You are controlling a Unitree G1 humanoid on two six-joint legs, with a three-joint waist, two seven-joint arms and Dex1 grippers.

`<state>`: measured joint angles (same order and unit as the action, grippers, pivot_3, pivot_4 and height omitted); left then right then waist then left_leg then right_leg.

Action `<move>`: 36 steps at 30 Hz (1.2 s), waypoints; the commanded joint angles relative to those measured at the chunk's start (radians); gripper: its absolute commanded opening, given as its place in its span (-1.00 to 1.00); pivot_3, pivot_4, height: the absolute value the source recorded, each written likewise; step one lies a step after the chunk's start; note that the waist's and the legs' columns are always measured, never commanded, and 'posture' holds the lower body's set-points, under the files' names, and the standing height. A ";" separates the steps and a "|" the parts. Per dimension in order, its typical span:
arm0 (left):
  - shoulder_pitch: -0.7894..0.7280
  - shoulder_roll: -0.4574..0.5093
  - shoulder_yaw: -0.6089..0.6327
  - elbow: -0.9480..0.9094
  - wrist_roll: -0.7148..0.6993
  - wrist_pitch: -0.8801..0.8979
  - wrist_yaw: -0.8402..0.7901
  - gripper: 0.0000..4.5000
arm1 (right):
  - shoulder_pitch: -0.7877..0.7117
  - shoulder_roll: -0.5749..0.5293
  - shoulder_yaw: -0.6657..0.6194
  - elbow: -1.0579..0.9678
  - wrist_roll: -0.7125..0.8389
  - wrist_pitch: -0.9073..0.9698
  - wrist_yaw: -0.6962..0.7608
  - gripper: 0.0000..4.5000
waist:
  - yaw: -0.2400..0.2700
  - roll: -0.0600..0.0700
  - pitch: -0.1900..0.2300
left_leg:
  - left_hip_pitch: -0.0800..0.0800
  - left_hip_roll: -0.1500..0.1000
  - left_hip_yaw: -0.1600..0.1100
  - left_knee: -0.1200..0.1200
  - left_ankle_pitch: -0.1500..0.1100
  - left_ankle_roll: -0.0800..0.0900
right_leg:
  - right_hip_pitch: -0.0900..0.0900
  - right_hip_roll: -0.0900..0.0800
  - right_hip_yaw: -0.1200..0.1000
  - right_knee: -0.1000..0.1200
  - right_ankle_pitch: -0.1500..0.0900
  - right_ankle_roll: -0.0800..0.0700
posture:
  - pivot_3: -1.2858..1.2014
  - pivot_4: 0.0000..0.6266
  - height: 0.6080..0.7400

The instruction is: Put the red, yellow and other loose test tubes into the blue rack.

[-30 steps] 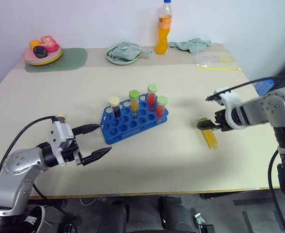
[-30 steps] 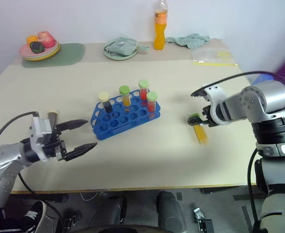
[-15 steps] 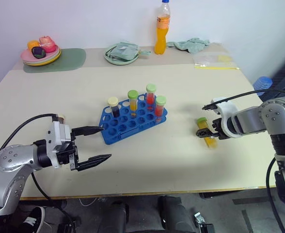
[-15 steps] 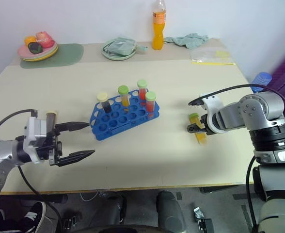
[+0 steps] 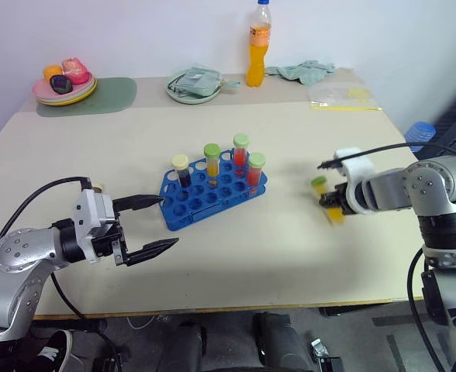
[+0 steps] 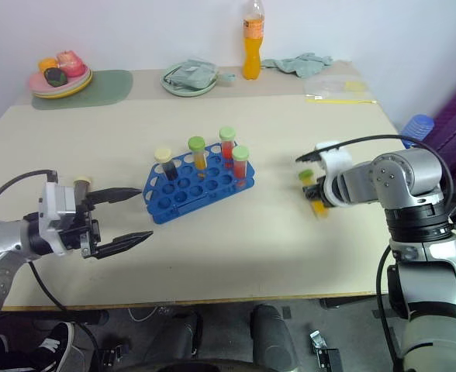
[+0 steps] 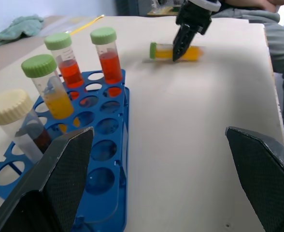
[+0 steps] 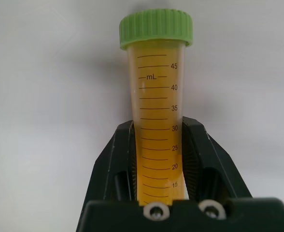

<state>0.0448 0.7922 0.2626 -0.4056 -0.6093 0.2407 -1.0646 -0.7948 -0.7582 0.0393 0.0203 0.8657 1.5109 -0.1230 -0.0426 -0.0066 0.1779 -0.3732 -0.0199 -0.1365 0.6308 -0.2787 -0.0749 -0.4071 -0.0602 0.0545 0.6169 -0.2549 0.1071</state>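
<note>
The yellow test tube [image 8: 158, 116] bears a scale: 45, mL, 40, 35, 30, 25, 20, 15.

6 test tubes: 4 upright in the 1 blue rack [image 5: 212, 194], 1 yellow-filled test tube [image 8: 156, 106] between the right gripper's fingers [image 8: 200, 154], 1 behind the left gripper. 1 orange drink bottle [image 5: 261, 43], several plates, 2 cloths.

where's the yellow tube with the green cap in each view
Left eye view: yellow tube right of centre, held in the right tool.
Right eye view: tube right of centre, right of the blue rack.
Left wrist view: tube lying level, beyond the rack, with the right tool pinching it.
Right wrist view: tube centred, cap away from the camera, between the fingers.
Shared landmark: the blue rack.
</note>
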 commanded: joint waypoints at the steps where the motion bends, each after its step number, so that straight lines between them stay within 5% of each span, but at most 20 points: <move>1: 0.002 -0.006 0.042 0.000 0.006 -0.030 0.013 1.00 | 0.028 -0.010 -0.078 -0.153 -0.110 -0.251 0.077 -0.66 | 0.002 0.000 0.000 | 0.000 0.000 0.000 0.000 0.000 0.000 | 0.000 0.000 0.000 0.000 0.000 0.000 | 0.03 -0.52 1.00; 8: -0.026 -0.018 0.046 0.027 0.009 -0.037 0.036 1.00 | 0.229 0.251 -0.253 -0.450 -0.116 -0.716 0.201 -0.66 | -0.003 -0.002 -0.001 | 0.000 0.000 0.000 -0.001 0.000 0.000 | 0.000 0.000 0.000 0.000 0.002 0.003 | 0.03 -0.52 1.00; 12: -0.057 -0.037 0.038 0.062 0.014 -0.035 0.052 1.00 | 0.303 0.379 -0.191 -0.484 -0.195 -0.983 0.353 -0.66 | 0.000 -0.001 -0.001 | 0.002 0.001 0.000 0.000 0.000 0.000 | 0.001 0.001 0.000 0.003 0.002 0.003 | 0.03 -0.52 1.00; 24: -0.053 -0.008 0.061 0.133 0.048 -0.045 0.021 1.00 | 0.344 0.611 0.169 -0.072 -0.590 -1.610 0.642 -0.66 | -0.003 -0.001 -0.001 | 0.003 0.001 0.000 0.000 0.000 0.000 | 0.001 0.001 0.000 0.003 0.002 0.002 | 0.03 -0.52 1.00; 36: 0.029 -0.016 0.097 0.086 0.060 -0.058 0.055 1.00 | 0.371 0.728 0.193 0.292 -0.680 -1.844 0.697 -0.66 | -0.002 -0.002 -0.001 | 0.004 0.001 -0.001 0.000 0.001 -0.001 | 0.001 0.001 0.001 0.004 0.001 0.001 | 0.03 -0.52 1.00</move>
<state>0.0709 0.7745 0.3299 -0.2862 -0.5439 0.1900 -1.0193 -0.4027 -0.0460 0.2544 0.3018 0.1886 -0.3016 0.5780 -0.0450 -0.0086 0.1767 -0.3694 -0.0188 -0.1370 0.6304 -0.2781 -0.0755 -0.4065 -0.0587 0.0551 0.6218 -0.2537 0.1082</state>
